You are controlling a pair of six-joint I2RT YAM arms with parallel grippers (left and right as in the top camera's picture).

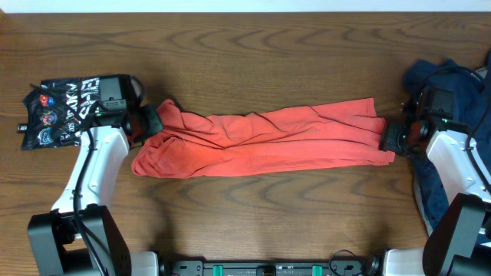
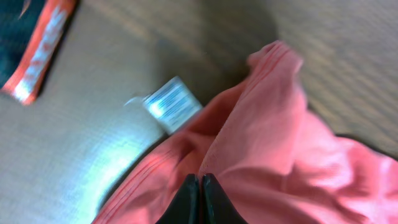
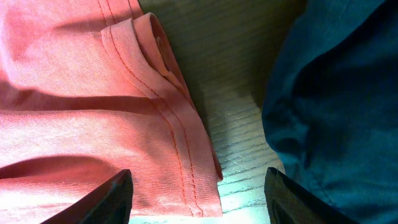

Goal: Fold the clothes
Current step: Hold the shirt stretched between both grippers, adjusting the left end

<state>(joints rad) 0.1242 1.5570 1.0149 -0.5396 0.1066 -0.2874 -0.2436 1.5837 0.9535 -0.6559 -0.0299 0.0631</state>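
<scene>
The orange-red T-shirt (image 1: 268, 142) lies bunched into a long band across the middle of the table, plain side showing and no print visible. My left gripper (image 1: 150, 123) is at its left end, fingers shut (image 2: 200, 185) on a fold of the shirt (image 2: 280, 143). A white care label (image 2: 171, 103) shows beside that fold. My right gripper (image 1: 391, 139) is at the shirt's right end and is open (image 3: 202, 199). The stitched hem (image 3: 180, 137) lies on the table between its fingers, not gripped.
A glossy black printed snack bag (image 1: 57, 107) lies at the far left, and its edge shows in the left wrist view (image 2: 37, 46). A navy garment (image 1: 453, 84) is heaped at the right edge, close beside my right gripper (image 3: 336, 93).
</scene>
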